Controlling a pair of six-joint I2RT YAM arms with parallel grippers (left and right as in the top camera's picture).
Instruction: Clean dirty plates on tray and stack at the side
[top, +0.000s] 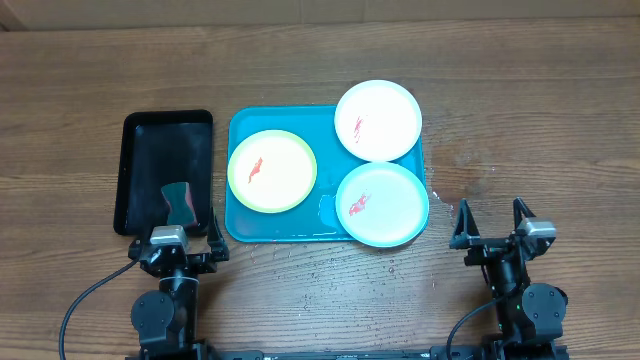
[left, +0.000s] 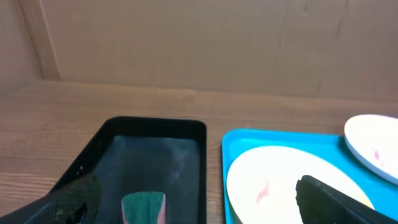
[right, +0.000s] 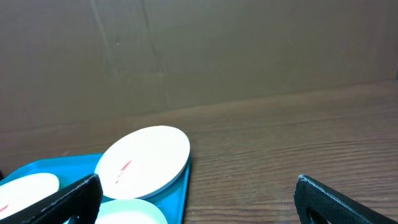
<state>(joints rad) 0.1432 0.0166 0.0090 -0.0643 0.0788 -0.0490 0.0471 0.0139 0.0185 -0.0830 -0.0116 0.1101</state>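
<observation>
Three round, shallow plastic plates lie face up on the large turquoise rectangular plastic tray (top: 285, 120) at the middle of the wooden worktop (top: 540, 120), none of them stacked. The pale yellow plate (top: 272, 171) sits wholly inside the tray's left half. The white plate (top: 377, 121) lies at the far right corner with its edge reaching past the rim. The pale blue plate (top: 382, 204) lies at the near right corner, also overhanging the rim. Each plate carries a small red smear near its middle.

Just left of the turquoise tray, close but apart from it, lies a narrower black rectangular tray (top: 160, 150) holding a green-and-pink sponge (top: 180, 203) at its near end.

The left gripper (top: 174, 238) hovers at the black tray's near edge, fingers spread wide and holding nothing. The right gripper (top: 490, 225) stands over bare worktop near the pale blue plate, also spread wide and empty.
</observation>
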